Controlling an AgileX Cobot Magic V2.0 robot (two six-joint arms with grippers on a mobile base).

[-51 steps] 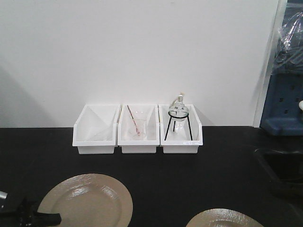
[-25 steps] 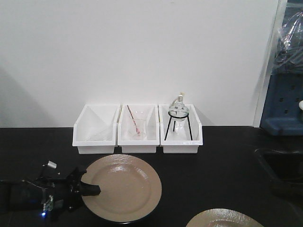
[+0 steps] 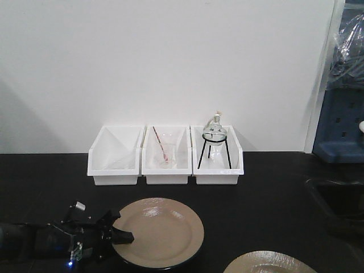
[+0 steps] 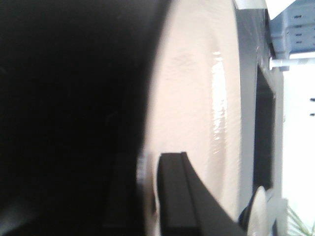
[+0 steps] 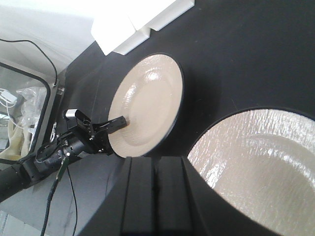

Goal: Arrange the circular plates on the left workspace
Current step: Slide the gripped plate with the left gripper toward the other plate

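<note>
One circular plate (image 3: 162, 230), tan with a dark rim, sits low over the black countertop (image 3: 256, 187) of the left workspace, in front of the bins. My left gripper (image 3: 123, 236) is opening at its left rim; in the left wrist view the plate (image 4: 197, 98) fills the frame and one finger (image 4: 172, 196) lies over its top. The right wrist view shows the same plate (image 5: 147, 103) and the left gripper (image 5: 117, 125) letting go of it. A second plate (image 3: 267, 263) lies at the front right edge, large in the right wrist view (image 5: 256, 162). My right gripper (image 5: 155, 196) is shut and empty beside it.
Three white bins (image 3: 166, 156) stand in a row against the wall; the right one holds a glass flask on a black tripod (image 3: 214, 145). A recessed sink (image 3: 338, 202) is at the right. A blue container (image 3: 341, 131) stands beyond it.
My left gripper has carried the plate from the front left corner towards the middle, first up and right, then slightly down and right. The second plate has not moved.
</note>
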